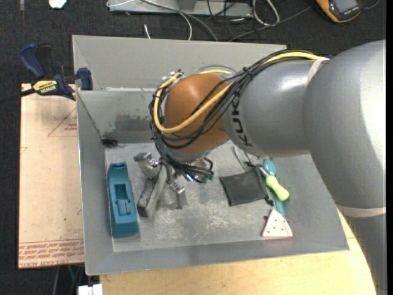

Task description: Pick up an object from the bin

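- Nearest the lens, the robot's thick grey arm (307, 103) reaches in from the right over the bin (184, 251). Its wrist sits under an orange cover (190, 112) wound with yellow and black cables.
- Below the cover, the gripper (161, 203) hangs low over the left-middle of the bin floor. Its two metal fingers (146, 200) are spread apart with bare, scuffed floor between them, and they grasp nothing.
- Just beside the fingers, towards the left wall, a long blue block (121, 200) lies flat, running from the near wall towards the far one. It is the thing closest to the gripper.
- Right of the gripper, a dark square pad (241, 189) lies on the floor, with a green-handled tool (274, 186) at its right edge.
- At the near right corner sits a pale pink triangle (276, 227).
- By the far left corner lies a small black bit (109, 142).
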Tool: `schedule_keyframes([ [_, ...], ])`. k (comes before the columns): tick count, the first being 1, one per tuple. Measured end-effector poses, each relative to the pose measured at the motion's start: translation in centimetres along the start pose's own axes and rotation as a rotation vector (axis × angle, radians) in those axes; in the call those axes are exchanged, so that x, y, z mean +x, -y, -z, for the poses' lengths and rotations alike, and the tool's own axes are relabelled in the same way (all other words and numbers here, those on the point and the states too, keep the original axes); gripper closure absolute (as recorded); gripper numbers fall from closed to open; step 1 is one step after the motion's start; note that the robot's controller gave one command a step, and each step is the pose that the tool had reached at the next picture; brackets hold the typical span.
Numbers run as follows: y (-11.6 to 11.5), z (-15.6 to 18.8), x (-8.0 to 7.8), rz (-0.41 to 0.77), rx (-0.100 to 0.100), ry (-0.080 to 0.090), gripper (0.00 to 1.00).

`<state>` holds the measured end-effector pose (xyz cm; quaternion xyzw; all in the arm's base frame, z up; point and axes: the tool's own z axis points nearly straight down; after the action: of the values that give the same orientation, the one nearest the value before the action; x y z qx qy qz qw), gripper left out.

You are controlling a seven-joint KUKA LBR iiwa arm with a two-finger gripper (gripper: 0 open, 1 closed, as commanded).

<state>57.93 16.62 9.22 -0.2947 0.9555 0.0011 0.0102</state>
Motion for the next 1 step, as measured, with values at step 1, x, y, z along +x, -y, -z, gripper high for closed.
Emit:
schedule_keyframes([
  [1,0.71,-0.85,0.13,0.090,0.000,0.017,0.00],
])
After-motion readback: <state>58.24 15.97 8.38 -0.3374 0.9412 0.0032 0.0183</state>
